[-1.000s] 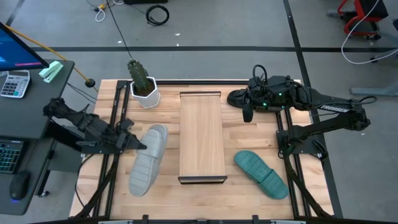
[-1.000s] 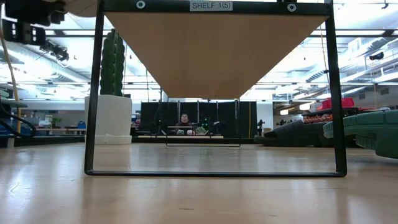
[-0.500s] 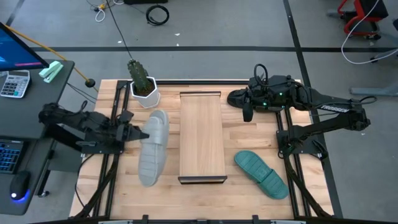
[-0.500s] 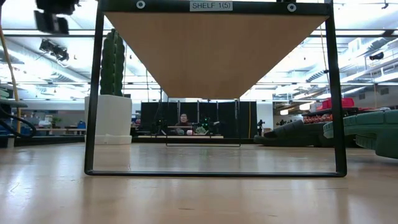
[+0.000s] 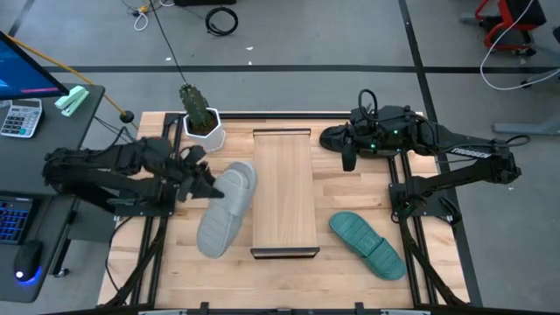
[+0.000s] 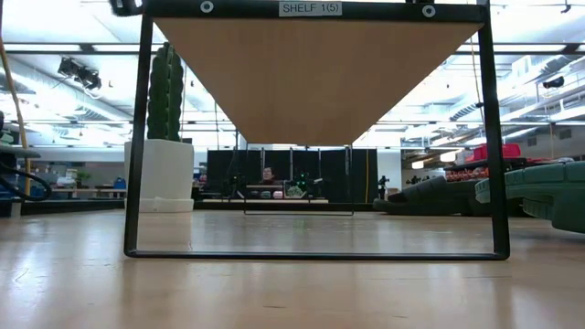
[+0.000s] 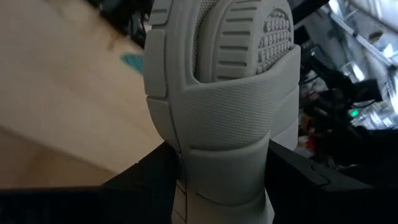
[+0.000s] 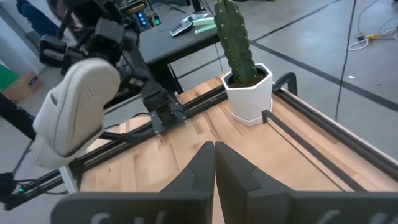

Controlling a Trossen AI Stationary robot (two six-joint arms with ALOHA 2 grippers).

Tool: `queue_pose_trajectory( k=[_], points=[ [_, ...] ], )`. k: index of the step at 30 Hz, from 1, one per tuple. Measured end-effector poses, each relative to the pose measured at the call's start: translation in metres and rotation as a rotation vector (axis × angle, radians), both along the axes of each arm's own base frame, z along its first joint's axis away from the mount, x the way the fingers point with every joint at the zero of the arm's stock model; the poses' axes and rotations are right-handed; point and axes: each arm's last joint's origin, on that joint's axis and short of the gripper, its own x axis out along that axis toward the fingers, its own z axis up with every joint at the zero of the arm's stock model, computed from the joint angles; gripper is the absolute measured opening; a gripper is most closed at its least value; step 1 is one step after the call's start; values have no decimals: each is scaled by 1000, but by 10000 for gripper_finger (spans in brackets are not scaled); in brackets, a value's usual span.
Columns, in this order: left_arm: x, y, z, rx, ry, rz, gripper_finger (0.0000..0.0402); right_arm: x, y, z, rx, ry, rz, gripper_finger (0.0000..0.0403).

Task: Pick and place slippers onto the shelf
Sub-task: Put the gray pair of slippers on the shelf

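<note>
My left gripper [image 5: 206, 185] grips the light grey slipper [image 5: 226, 210] and holds it in the air just left of the shelf [image 5: 284, 188], a long light-wood board on dark rails. The teal slipper [image 5: 367, 244] lies flat on the table right of the shelf, near the front. The black slipper [image 5: 333, 137] lies on the table at the far right. My right gripper [image 8: 214, 155] hovers shut and empty above it, pointing toward the table's left. My left gripper pinches the grey slipper by its edge, toward the slipper's far end. The fingers come roughly level from the table's left. The strap faces the wrist camera. The slipper is lifted clear and slants down toward the near edge.
A cactus in a white pot [image 5: 201, 122] stands at the far left, close behind the held slipper. Dark frame rails [image 5: 157, 236] run along the table's left and right sides. A desk with a keyboard and calculator [image 5: 22, 118] stands left of the table.
My left gripper has risen and swung toward the shelf, rolling as it went. The grey slipper has been lifted off the table, turned, and carried right until its far end is beside the shelf's left edge. My right arm has kept still.
</note>
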Motion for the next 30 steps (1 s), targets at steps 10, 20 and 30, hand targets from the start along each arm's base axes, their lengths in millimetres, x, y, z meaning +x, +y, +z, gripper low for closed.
queue_pose_trajectory(
  k=[10,20,30],
  points=[
    [32,39,40,259,32,45,203,-13,9,9,2,-47,46,20],
    [73,55,38,279,42,304,203,-22,16,13,1,-58,79,20],
    [64,26,55,197,-47,747,203,-46,18,18,-16,-61,50,20]
  ],
)
